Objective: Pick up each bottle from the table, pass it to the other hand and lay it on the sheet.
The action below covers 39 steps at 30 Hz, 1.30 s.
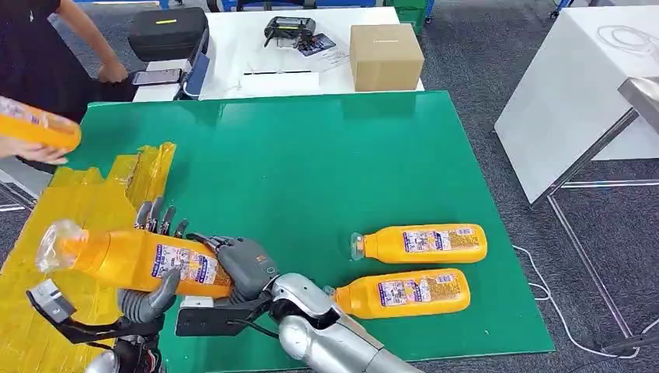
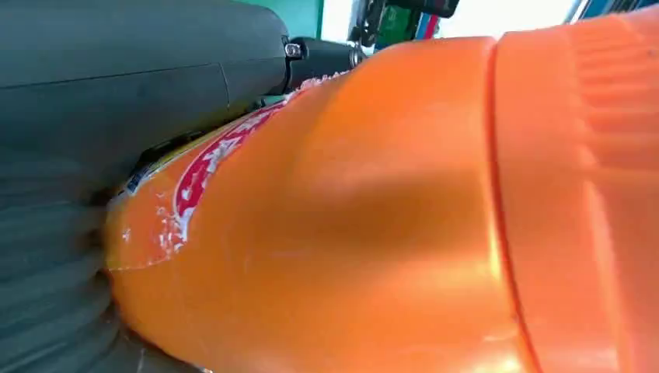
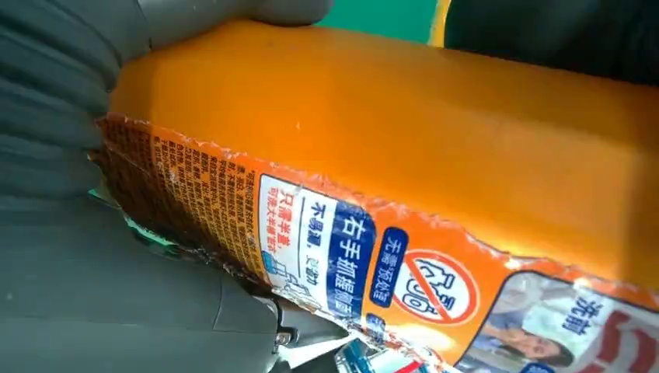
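Evidently mid-handover, the bottle (image 1: 132, 260) hangs above the yellow sheet (image 1: 47, 241): right hand (image 1: 245, 268) grips its base, left hand (image 1: 151, 299) seemingly clasps its middle.

"右手抓握" on held bottle's label (image 3: 353, 249)

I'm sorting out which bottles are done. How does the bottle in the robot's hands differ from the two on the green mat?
The held bottle is off the table, gripped by the left hand and right hand; the two mat bottles lie untouched. It hangs above the yellow sheet; they lie further right. All are orange, caps leftward.
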### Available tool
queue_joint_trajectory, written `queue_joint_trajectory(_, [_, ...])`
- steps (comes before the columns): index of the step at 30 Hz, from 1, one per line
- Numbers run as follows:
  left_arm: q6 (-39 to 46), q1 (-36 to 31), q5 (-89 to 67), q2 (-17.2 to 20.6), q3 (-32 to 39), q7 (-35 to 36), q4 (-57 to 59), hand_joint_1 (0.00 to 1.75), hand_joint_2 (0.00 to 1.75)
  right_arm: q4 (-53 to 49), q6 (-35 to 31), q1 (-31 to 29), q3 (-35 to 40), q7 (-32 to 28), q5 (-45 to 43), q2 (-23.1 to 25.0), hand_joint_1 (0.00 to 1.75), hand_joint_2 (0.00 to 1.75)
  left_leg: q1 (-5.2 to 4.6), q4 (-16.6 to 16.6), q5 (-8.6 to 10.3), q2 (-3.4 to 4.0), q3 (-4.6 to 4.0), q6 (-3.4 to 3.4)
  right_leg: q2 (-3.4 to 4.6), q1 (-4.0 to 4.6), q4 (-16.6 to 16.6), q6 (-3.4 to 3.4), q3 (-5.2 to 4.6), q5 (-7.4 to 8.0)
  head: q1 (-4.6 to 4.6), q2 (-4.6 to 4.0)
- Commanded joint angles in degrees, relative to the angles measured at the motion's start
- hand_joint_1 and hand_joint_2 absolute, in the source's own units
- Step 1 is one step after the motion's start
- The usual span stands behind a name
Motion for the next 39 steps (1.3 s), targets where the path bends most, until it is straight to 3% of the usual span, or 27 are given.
queue_joint_trajectory(1, [-1.19,-4.26,0.19,0.36,-1.03,-0.20,2.77,1.75,1.75,6.95,0.27,-0.68,7.13,0.31,0.12,0.24,1.75,1.75,0.04,-0.09,0.04,-0.19,0.16,0.01,-0.25,0.06,-0.13,-0.07,0.26,-0.02,0.02,0.00])
queue_joint_trajectory(14, [-1.03,-4.32,-2.09,-0.01,-0.75,-1.26,2.31,1.75,1.75,6.44,-1.60,-0.35,4.19,0.99,1.08,0.14,1.75,1.75,0.08,-0.08,0.01,-0.25,0.23,0.03,-0.32,0.09,-0.17,-0.08,0.38,-0.05,0.02,0.00])
queue_joint_trajectory(15, [0.28,-4.38,-4.65,0.02,-0.74,-2.23,1.95,1.75,1.75,5.33,-3.38,0.06,2.67,1.04,1.47,-0.34,0.42,1.75,0.07,-0.07,0.02,-0.23,0.17,0.02,-0.29,0.08,-0.15,-0.07,0.31,-0.03,0.02,0.00])
queue_joint_trajectory(16, [2.47,-4.38,-8.57,0.27,-0.89,-3.69,1.30,1.75,1.75,3.26,-4.49,1.20,0.27,0.42,1.20,-0.90,0.00,1.75,0.06,-0.06,0.03,-0.24,0.14,0.03,-0.30,0.07,-0.14,-0.06,0.27,-0.03,0.02,0.00])
queue_joint_trajectory(17, [7.04,-4.66,-16.01,0.67,-1.00,-5.79,0.72,1.75,1.75,-0.33,-4.54,2.30,-2.66,-0.04,0.19,-2.27,0.00,1.75,0.05,-0.05,0.05,-0.26,0.07,0.02,-0.31,0.05,-0.11,-0.04,0.20,-0.02,0.02,0.00])
queue_joint_trajectory(18, [11.31,-4.85,-22.52,0.89,-0.90,-7.13,0.23,1.75,1.75,-3.76,-5.23,3.46,-4.77,-0.87,0.21,-3.45,0.00,0.00,0.09,-0.04,0.04,-0.34,0.11,0.03,-0.40,0.10,-0.14,-0.06,0.29,-0.04,0.02,0.00])
queue_joint_trajectory(20, [20.40,-5.19,-36.06,1.73,0.40,-8.35,0.13,1.75,1.75,-12.98,-5.09,6.86,-9.21,-2.78,0.92,-6.05,0.00,0.00,0.10,0.00,0.05,-0.41,0.05,0.04,-0.47,0.11,-0.13,-0.05,0.26,-0.04,0.04,0.00])
queue_joint_trajectory(23, [21.41,-5.57,-38.37,1.89,2.04,-8.68,0.71,1.75,1.75,-17.85,-3.24,8.71,-10.79,-2.20,2.38,-7.25,0.00,0.00,0.05,0.00,0.03,-0.20,-0.03,0.02,-0.22,0.05,-0.06,-0.03,0.09,0.00,-0.02,0.00])
queue_joint_trajectory(39, [21.24,-5.48,-38.54,1.46,1.91,-8.85,0.80,1.75,1.75,-16.88,-3.06,8.87,-10.71,-2.24,2.81,-6.52,0.00,0.00,0.07,-0.01,-0.03,-0.05,0.20,0.04,-0.11,0.08,-0.11,-0.08,0.31,-0.02,0.02,0.00])
